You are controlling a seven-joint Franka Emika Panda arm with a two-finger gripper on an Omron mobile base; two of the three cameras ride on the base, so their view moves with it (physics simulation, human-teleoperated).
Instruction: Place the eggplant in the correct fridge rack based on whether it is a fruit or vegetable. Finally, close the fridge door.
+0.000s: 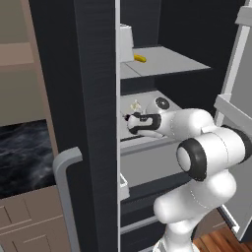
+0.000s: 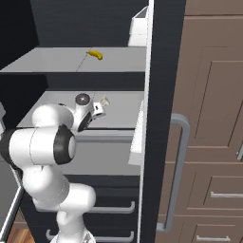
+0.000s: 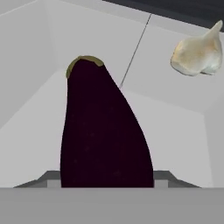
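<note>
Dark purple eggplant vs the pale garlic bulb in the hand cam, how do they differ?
Colour: the dark purple oblong eggplant is near black with a yellow-green stem tip; the pale cream garlic bulb is off-white. Shape: the eggplant is long and tapered; the garlic is squat with a pointed tip. State: the eggplant is held in the tool, which is shut on it; the garlic lies free on the pale grey fridge shelf. Both are over that same shelf.

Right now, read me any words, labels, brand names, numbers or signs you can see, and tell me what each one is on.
None: no readable text stands anywhere in these views.
The eggplant in the gripper, the garlic bulb, the banana, the fridge rack and the fridge door are all unmarked.
</note>
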